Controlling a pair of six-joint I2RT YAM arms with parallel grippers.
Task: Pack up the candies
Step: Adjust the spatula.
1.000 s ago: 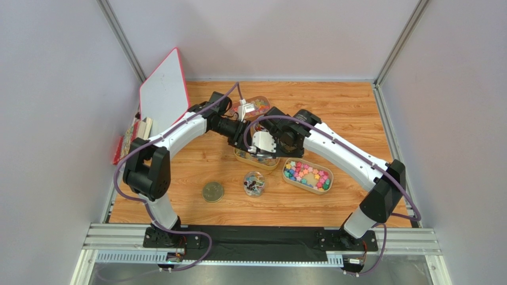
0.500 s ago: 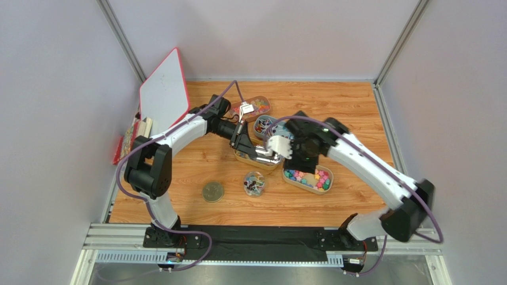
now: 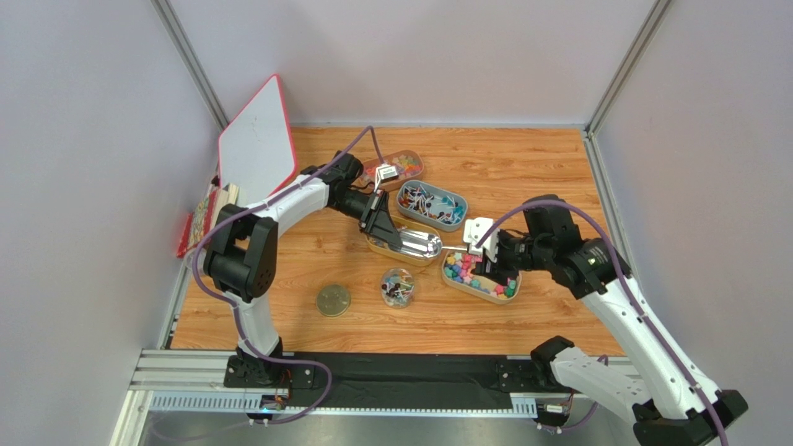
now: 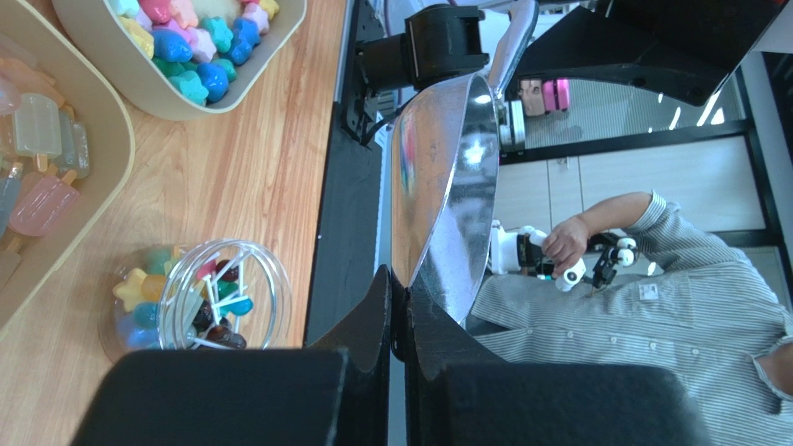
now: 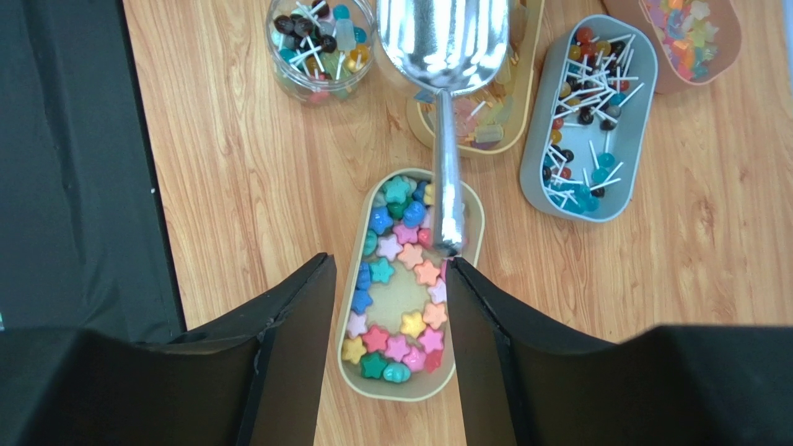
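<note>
Grey walls (image 3: pixel 419 56) close round a wooden bench (image 3: pixel 530 177) with two arms bolted at its near edge. The left arm (image 3: pixel 279 209) reaches over the middle and the right arm (image 3: pixel 633 321) bends in from its own side, so the two tools face each other along one line. Between them lies a metal scoop (image 5: pixel 445 46). Its long axis runs straight from one tool to the other, with the bowl toward the left tool (image 4: pixel 396 293) and the handle pointing at the right tool (image 5: pixel 389 269).

The left tool is clamped tight on the bowl's rim and holds the scoop above a tan tray (image 3: pixel 398 262). The right tool's jaws stand well apart and grip nothing. The handle's tip sits just ahead of its fingertips, close by one finger; whether it touches cannot be told.

Straight below the right tool is the star tray (image 5: pixel 395 303), where star candies (image 5: pixel 407 232) in pink, blue, green and yellow ring a bare patch. Lollipops (image 5: pixel 586 121) lie to one side of the handle, away from the bases. The jar (image 5: pixel 321 51), with a few sweets inside, stands beside the bowl on the bases' side, nearer the left tool.

The coming move likely turns on that handle. The right tool is nearer to it and need only advance along the axis and shut, while the left tool's hold on the rim suits scooping poorly.
</note>
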